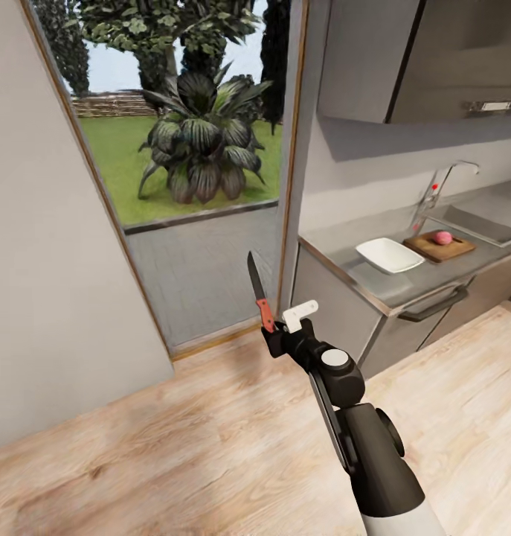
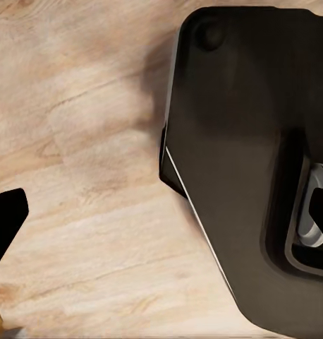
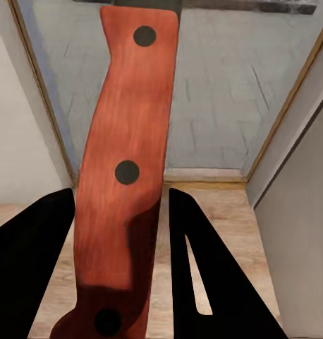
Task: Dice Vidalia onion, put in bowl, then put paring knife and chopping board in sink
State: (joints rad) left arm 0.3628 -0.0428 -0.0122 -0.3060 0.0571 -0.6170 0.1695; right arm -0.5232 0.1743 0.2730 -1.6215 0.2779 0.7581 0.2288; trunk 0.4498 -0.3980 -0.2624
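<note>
My right gripper (image 1: 273, 336) is shut on the red handle of the paring knife (image 1: 258, 292), whose dark blade points up in front of the doorway. In the right wrist view the handle (image 3: 126, 176) is clamped between the two black fingers (image 3: 34, 268). Far to the right, the Vidalia onion (image 1: 443, 237) lies on the chopping board (image 1: 428, 250) on the countertop (image 1: 337, 249). The white bowl (image 1: 389, 254) stands just left of the board. The sink (image 1: 482, 223) lies behind the board, by the chrome tap (image 1: 442, 181). In the left wrist view, one dark fingertip (image 2: 6, 219) of my left gripper (image 2: 161, 219) hangs over the wooden floor, its jaws wide apart.
A glass door (image 1: 195, 171) onto a garden stands straight ahead, with a grey wall (image 1: 47, 298) to its left. Dark cabinets (image 1: 344, 313) with a handle (image 1: 434, 305) sit under the counter, and wall cupboards (image 1: 419, 59) hang above. The robot's dark body (image 2: 253, 162) shows beside the left gripper.
</note>
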